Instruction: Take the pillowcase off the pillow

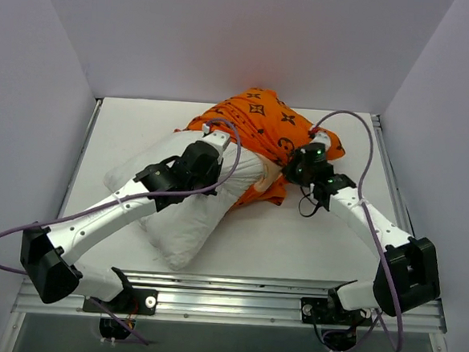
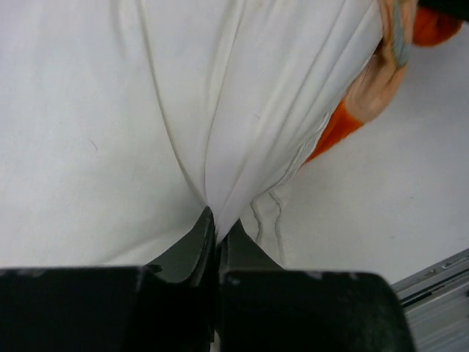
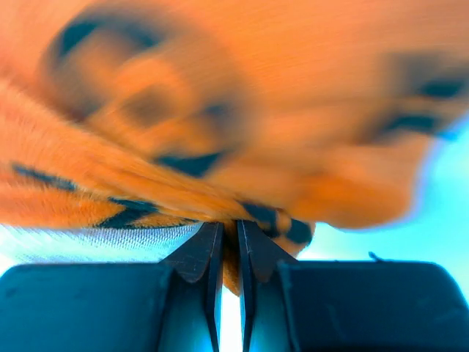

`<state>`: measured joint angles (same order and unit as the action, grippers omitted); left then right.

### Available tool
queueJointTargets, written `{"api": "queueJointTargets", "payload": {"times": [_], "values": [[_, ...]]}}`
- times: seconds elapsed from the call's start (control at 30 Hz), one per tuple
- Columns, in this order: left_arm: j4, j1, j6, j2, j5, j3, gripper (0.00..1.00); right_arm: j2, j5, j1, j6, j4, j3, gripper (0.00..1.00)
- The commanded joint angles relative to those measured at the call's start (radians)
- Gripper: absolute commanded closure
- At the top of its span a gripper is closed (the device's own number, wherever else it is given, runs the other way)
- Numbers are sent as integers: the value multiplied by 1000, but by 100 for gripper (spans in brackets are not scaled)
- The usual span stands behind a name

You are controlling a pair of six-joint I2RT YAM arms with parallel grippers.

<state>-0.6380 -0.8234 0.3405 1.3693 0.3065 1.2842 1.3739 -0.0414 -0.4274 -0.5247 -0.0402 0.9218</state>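
The white pillow (image 1: 185, 218) lies slantwise across the table, its near end bare. The orange pillowcase (image 1: 264, 122) with black motifs covers its far end, bunched up. My left gripper (image 1: 212, 146) is shut on a fold of the white pillow (image 2: 220, 147), which is pinched between the fingertips; an orange edge of the pillowcase (image 2: 333, 128) shows to the right. My right gripper (image 1: 310, 153) is at the pillowcase's right edge. In its wrist view the right gripper (image 3: 229, 229) is shut on a fold of the orange pillowcase (image 3: 220, 110).
White walls close off the table on the left, right and far sides. An aluminium rail (image 1: 234, 301) runs along the near edge by the arm bases. Purple cables (image 1: 362, 165) loop from both arms.
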Motion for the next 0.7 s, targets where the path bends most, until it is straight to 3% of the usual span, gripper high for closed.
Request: {"api": "queueJointTargets", "payload": {"times": [0.0, 0.17, 0.4, 0.53, 0.6, 0.67], "values": [[-185, 62, 9, -171, 94, -16, 98, -22, -319, 280, -20, 169, 70, 100], [-323, 122, 22, -271, 103, -39, 98, 0, -321, 502, -63, 181, 170, 100], [-491, 164, 51, -403, 134, 6, 98, 33, -334, 651, -140, 158, 259, 100], [-494, 164, 46, -423, 143, 24, 98, 47, -189, 638, -94, 139, 302, 100], [-413, 164, 49, -409, 44, 6, 98, 10, -44, 606, -78, 76, 243, 100], [-302, 158, 69, -392, -76, -42, 98, -16, -9, 540, -77, 51, 218, 100]]}}
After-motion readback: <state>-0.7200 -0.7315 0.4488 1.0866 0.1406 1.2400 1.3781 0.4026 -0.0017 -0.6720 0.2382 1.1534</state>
